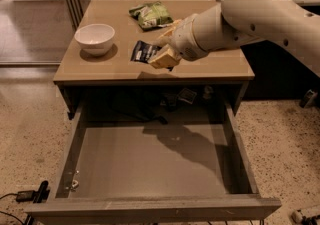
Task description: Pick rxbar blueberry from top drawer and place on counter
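The rxbar blueberry (142,51), a small dark-blue wrapper, is at the front middle of the counter (100,69), held a little above its surface. My gripper (161,58) reaches in from the right on the white arm and is shut on the bar's right end with its tan fingers (164,60). The top drawer (150,164) is pulled fully open below the counter, and its flat grey bottom lies in the arm's shadow.
A white bowl (95,38) stands on the counter's left. A green chip bag (152,14) lies at the back middle. A yellow-brown bag (173,23) is mostly hidden behind my arm. Dark items (186,96) sit in the recess behind the drawer. A cable plug (31,195) lies on the floor at the left.
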`<control>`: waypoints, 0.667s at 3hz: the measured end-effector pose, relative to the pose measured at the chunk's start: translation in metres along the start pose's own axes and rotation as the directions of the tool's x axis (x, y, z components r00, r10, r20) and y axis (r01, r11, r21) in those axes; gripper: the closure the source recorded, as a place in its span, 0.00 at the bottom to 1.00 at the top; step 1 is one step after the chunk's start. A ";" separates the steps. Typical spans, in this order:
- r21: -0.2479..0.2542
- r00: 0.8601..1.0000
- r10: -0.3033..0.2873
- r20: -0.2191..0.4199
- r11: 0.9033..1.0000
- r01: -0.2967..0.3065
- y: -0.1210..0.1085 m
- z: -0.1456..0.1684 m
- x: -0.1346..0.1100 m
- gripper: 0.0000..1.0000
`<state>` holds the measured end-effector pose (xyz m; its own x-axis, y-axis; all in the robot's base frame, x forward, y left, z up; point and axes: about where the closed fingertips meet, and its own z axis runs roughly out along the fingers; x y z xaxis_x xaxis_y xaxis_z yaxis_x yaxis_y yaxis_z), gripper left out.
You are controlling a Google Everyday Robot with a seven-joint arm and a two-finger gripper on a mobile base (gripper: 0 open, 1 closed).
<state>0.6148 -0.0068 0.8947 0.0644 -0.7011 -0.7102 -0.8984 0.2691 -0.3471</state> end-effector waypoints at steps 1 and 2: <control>0.003 0.999 0.021 0.025 1.000 -0.022 -0.020 0.022 -0.007 1.00; -0.015 0.999 0.043 0.031 0.999 -0.043 -0.034 0.046 -0.008 1.00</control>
<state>0.6652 0.0203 0.8842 0.0392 -0.6679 -0.7432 -0.9067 0.2888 -0.3074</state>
